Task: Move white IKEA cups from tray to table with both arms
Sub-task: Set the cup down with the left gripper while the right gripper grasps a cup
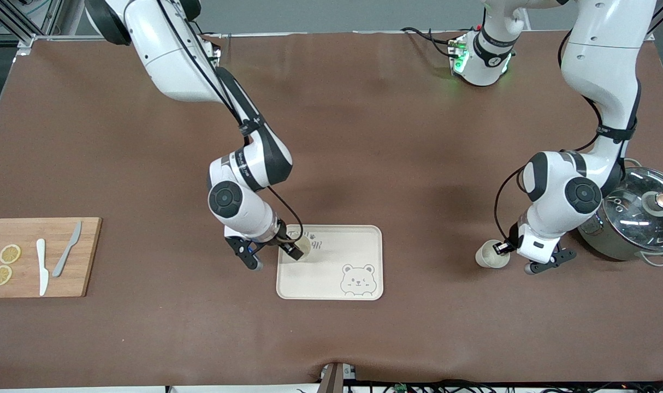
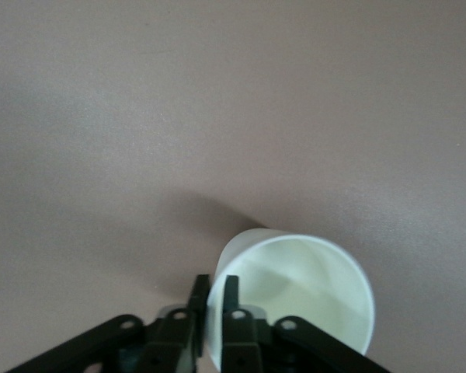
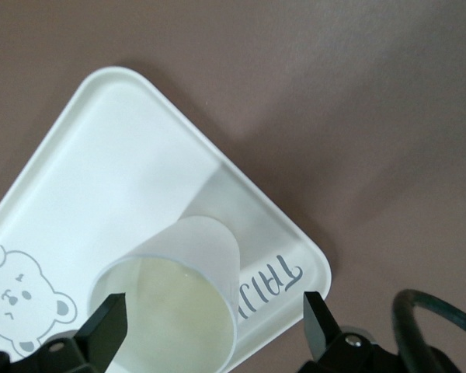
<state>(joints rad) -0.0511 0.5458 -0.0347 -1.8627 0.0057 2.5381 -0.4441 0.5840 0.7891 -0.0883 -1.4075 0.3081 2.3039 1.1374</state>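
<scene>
One white IKEA cup (image 1: 305, 245) (image 3: 179, 311) stands on the bear-printed tray (image 1: 337, 273) (image 3: 101, 179), in the corner toward the right arm's end. My right gripper (image 1: 273, 256) (image 3: 211, 318) hangs open and wide over that corner. One of its fingers is over the cup's rim and the other is off the tray's edge. The second white cup (image 1: 485, 256) (image 2: 303, 287) stands on the brown table near the pot. My left gripper (image 1: 501, 250) (image 2: 215, 284) has its fingers close together on that cup's wall, one inside and one outside.
A grey-green pot with a glass lid (image 1: 637, 218) stands just beside the left arm's wrist. A wooden cutting board (image 1: 36, 256) with two lemon slices and two knives lies at the right arm's end of the table.
</scene>
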